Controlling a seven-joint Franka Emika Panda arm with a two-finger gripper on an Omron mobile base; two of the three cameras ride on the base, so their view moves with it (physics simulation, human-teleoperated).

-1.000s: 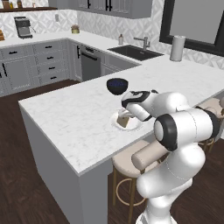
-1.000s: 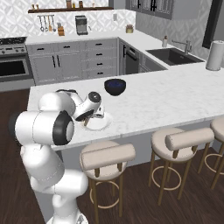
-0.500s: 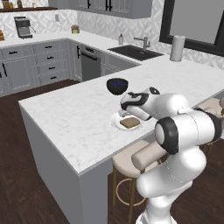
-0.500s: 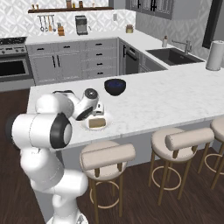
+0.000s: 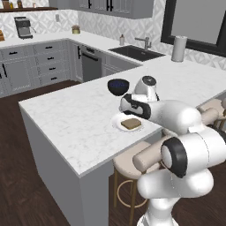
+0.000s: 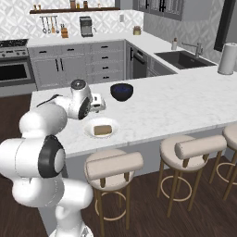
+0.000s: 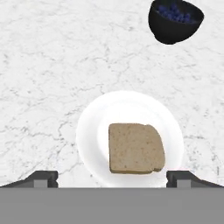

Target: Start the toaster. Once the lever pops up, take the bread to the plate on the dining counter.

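The bread (image 7: pixel 135 148), a tan square slice, lies flat on the small white plate (image 7: pixel 92 131) on the dining counter (image 7: pixel 43 65). My gripper (image 7: pixel 113 177) hangs a little above the plate, open, its fingertips (image 7: pixel 41 178) wide apart on either side of the slice and touching nothing. From the left base camera the bread (image 5: pixel 131 124) rests on the plate (image 5: pixel 118 126) just below the gripper (image 5: pixel 126 107). The right base view has the gripper (image 6: pixel 98 103) above the plate (image 6: pixel 89 129) and the bread (image 6: pixel 102 130). The toaster is out of view.
A dark blue bowl (image 5: pixel 118 86) (image 6: pixel 121 91) (image 7: pixel 175 19) stands on the counter just beyond the plate. Round stools (image 6: pixel 115 164) line the counter's near side. A paper-towel roll (image 6: pixel 227 59) and a sink (image 6: pixel 184 59) are at the far end.
The gripper has opened and let go of the bread, which now lies on the plate. The hand has risen slightly from the plate.
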